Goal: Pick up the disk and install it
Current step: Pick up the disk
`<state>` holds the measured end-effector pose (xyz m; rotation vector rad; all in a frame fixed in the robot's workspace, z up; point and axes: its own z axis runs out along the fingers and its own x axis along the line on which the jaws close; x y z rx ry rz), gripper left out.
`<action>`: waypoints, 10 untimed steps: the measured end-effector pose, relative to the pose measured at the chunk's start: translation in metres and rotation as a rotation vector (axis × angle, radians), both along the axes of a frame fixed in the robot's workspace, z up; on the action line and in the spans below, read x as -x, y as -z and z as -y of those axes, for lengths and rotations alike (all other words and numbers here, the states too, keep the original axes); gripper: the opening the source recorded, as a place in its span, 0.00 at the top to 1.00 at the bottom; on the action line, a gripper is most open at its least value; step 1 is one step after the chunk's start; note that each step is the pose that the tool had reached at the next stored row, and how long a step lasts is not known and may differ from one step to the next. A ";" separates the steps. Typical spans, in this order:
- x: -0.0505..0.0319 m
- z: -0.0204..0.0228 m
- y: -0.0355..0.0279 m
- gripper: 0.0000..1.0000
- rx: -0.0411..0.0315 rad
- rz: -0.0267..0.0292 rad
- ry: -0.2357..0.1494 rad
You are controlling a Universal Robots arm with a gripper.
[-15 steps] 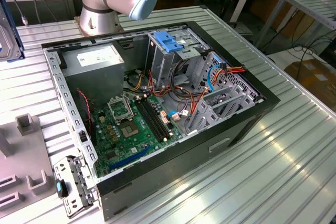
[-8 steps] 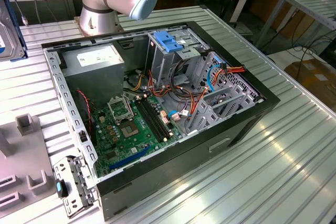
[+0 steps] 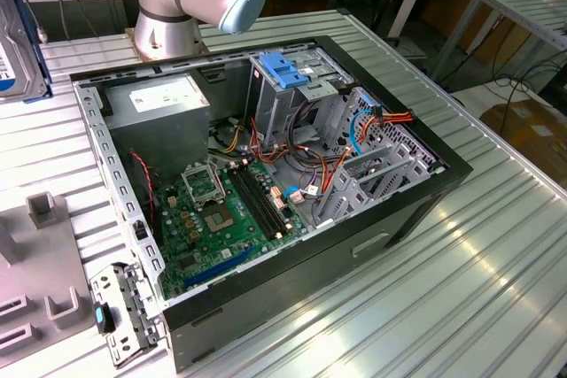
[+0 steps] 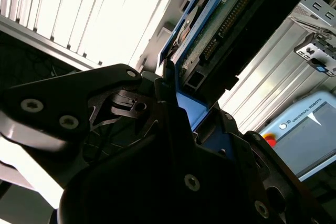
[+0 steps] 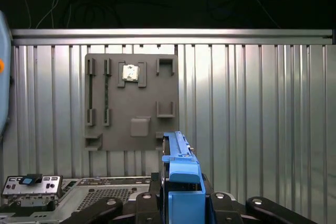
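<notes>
Disk [image 5: 181,174]: held clear of the counter [image 5: 262,119], edge-on in the first wrist view with its blue rail uppermost; grey body and pin row visible in the second wrist view [image 4: 231,19]; blue-framed at the exterior view's left edge [image 3: 16,46].
Pincer [image 5: 181,205]: closed on the disk's blue rail, with black fingers [image 5: 231,203] pressed to both sides.
Plate [image 5: 131,103]: grey, flat on the ribbed counter, with raised slots and a small metal part in one of them.
Case [image 3: 266,174]: open on the counter, with the green board inside and red and orange cables near the cage.
Cage [image 3: 283,104]: tall and grey, upright inside the case, with a blue bracket [image 3: 282,70] on top.
Arm base [image 3: 168,15]: at the counter's far edge, just behind the case.
</notes>
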<state>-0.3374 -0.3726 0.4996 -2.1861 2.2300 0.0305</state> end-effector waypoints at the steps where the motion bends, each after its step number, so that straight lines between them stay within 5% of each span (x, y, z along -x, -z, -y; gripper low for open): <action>1: -0.0005 0.0000 0.0000 0.63 0.0000 0.0000 0.000; 10: -0.0057 0.0002 0.0000 0.63 0.0000 -0.0001 0.000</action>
